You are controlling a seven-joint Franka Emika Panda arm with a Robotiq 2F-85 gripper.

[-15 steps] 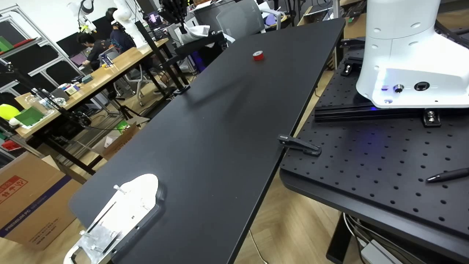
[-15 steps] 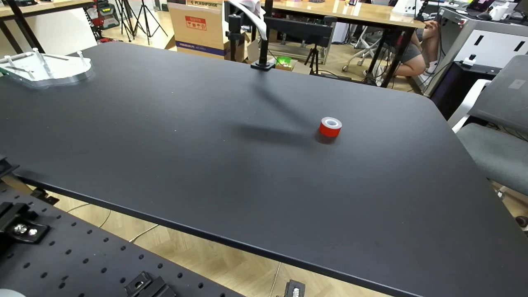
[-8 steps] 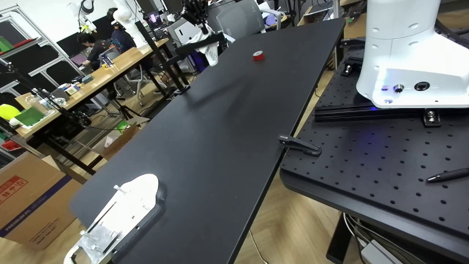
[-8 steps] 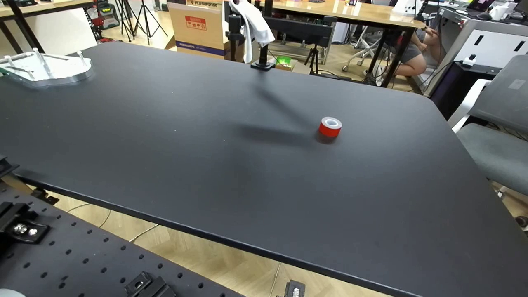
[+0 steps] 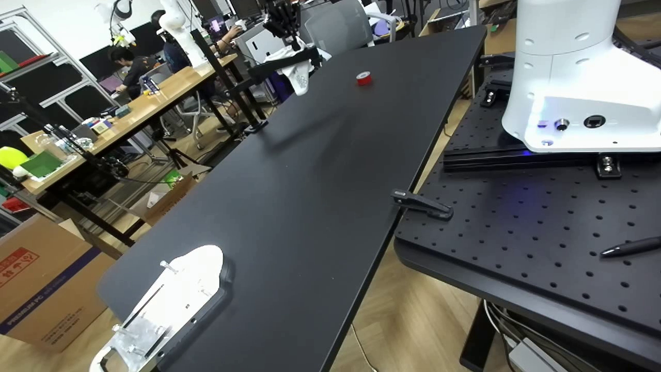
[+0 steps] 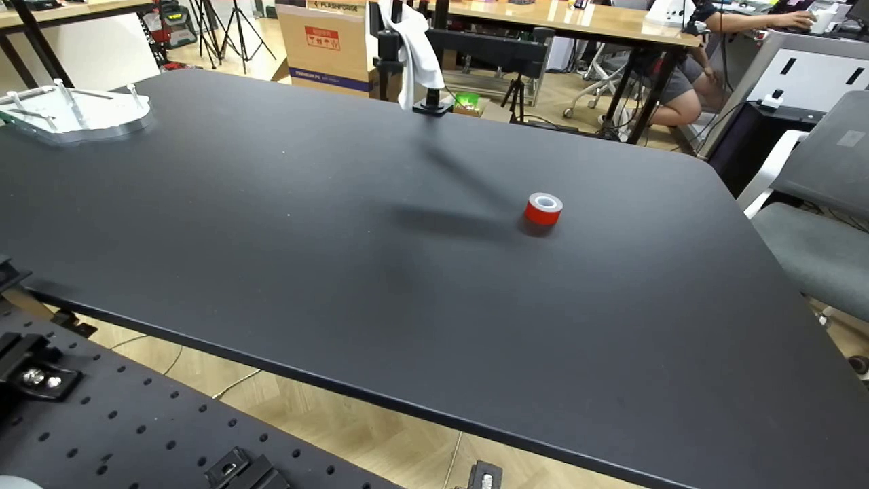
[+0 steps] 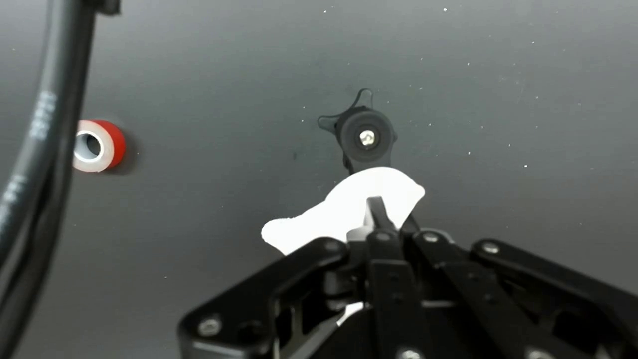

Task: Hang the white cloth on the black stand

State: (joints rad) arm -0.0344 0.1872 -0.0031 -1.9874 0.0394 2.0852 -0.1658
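The white cloth (image 5: 298,77) hangs from my gripper (image 5: 294,44) beside the free end of the arm (image 5: 281,63) of the black stand (image 5: 219,67). In an exterior view the cloth (image 6: 421,58) hangs just right of the arm's near end (image 6: 387,60). I cannot tell whether the cloth rests on the arm. In the wrist view the gripper (image 7: 393,215) is nearly closed, with cloth (image 7: 324,219) at its fingertips; the cloth hides part of the stand (image 7: 370,118). The gripper body is out of view at the top of that exterior view.
A red tape roll (image 6: 543,210) lies on the black table (image 6: 305,272). A white plate with pegs (image 5: 181,289) lies at the table's other end. A grey chair (image 6: 815,224) stands past the table's edge. The robot base (image 5: 573,103) stands on a perforated board (image 5: 516,217).
The cloth and gripper came from above and behind the stand's arm toward its free end. The cloth swung down and hangs beside the arm. In the last half second they shifted only slightly.
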